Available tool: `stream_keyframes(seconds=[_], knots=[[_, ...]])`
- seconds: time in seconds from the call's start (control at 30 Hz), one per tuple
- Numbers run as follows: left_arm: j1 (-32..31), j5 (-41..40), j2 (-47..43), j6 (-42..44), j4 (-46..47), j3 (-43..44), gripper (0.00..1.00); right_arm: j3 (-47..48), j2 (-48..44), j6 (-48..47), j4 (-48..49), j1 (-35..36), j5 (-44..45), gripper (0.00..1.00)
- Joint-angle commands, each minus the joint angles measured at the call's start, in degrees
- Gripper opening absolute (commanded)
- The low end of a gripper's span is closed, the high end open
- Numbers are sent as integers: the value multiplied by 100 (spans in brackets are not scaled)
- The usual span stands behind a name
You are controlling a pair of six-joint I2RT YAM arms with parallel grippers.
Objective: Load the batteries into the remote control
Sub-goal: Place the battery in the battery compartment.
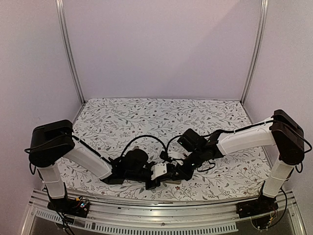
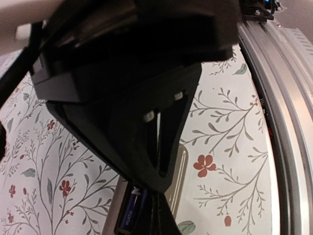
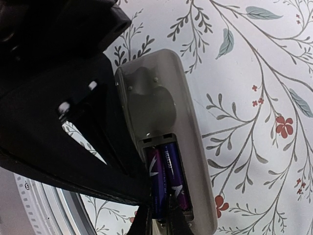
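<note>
Though the floral worktop [image 1: 161, 117] lies open toward the back and both side walls, the left arm [image 1: 93, 164] and right arm [image 1: 244, 139] crowd together at its near edge, just short of the metal rail [image 1: 161, 215]. From above, their black wrists hide nearly all of the remote control [image 3: 161, 98]. The right wrist view shows it tan back up, with two batteries [image 3: 166, 176] side by side in the uncovered recess. The left fingers [image 2: 159, 215] are clenched beside one cell. The right fingers [image 3: 142, 227] are pinched nearly together over the cells' ends, most likely grasping something there.
</note>
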Motion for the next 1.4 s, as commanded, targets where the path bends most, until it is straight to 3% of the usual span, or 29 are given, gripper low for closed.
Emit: stream_keyframes(seconds=[0.0,0.4,1.37], knots=[[61,-14,154,134,-619,81,0,-167,477,-6,618,77,524,1],[94,-373,255,30,-974,-136,0,7,212,-53,576,77,208,17],[150,-213,269,-55,-979,-255,0,-43,-455,-58,164,-28,367,23]])
